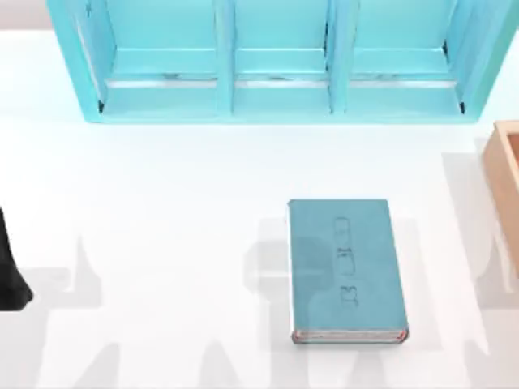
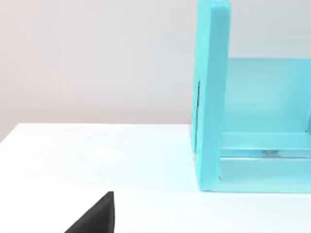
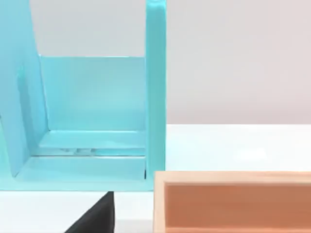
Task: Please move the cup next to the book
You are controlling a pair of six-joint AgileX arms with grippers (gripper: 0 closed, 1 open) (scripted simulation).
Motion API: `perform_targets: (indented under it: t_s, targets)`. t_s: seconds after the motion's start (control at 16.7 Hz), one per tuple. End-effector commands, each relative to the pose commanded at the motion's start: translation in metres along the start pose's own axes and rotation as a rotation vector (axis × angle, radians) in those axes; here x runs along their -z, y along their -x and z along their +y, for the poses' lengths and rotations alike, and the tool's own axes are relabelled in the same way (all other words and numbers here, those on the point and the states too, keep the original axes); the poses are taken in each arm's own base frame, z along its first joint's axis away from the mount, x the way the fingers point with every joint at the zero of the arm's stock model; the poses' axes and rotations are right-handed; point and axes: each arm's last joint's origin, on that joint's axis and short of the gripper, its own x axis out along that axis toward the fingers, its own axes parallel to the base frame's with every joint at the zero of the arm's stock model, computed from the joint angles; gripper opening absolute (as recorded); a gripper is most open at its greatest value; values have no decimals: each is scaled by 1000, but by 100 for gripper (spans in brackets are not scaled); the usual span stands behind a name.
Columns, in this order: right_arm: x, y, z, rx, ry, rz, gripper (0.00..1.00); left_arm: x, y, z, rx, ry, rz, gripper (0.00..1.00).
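Note:
The book [image 1: 346,270] is a large teal hardcover lying flat right of the table's middle, its embossed cover up and its pale page edge toward the front. The cup is out of view. A dark part of my left arm [image 1: 11,271] sits at the table's left edge, far from the book. A black wedge of my left gripper [image 2: 95,216] juts in at the edge of the left wrist view. The same kind of black wedge of my right gripper [image 3: 95,215] appears in the right wrist view.
A light-blue shelf unit [image 1: 276,61] with three open bays spans the back of the table. A tan wooden box [image 1: 504,182] stands at the right edge, and its open top [image 3: 233,201] lies close under the right wrist camera.

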Motion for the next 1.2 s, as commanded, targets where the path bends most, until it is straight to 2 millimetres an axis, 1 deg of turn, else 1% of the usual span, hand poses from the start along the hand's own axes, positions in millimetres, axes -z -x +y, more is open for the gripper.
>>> perform_targets:
  t_s: [0.12, 0.24, 0.42, 0.6, 0.78, 0.9, 1.02, 1.2]
  targets:
    - [0, 0, 0, 0, 0, 0, 100, 0, 0, 0, 0, 0, 0, 100]
    - [0, 0, 0, 0, 0, 0, 100, -5, 0, 1, -7, -30, 15, 100]
    - [0, 0, 0, 0, 0, 0, 100, -25, -2, 2, -26, -151, 79, 100]
    - [0, 0, 0, 0, 0, 0, 100, -53, -10, 6, -34, -361, 203, 100]
    - [0, 0, 0, 0, 0, 0, 100, -77, -27, 13, 5, -622, 392, 100]
    - [0, 0, 0, 0, 0, 0, 100, -88, -43, 21, 76, -811, 546, 100]
    - [0, 0, 0, 0, 0, 0, 100, -93, -60, 31, 192, -993, 706, 100]
    - [0, 0, 0, 0, 0, 0, 100, -92, -83, 51, 434, -1195, 927, 100]
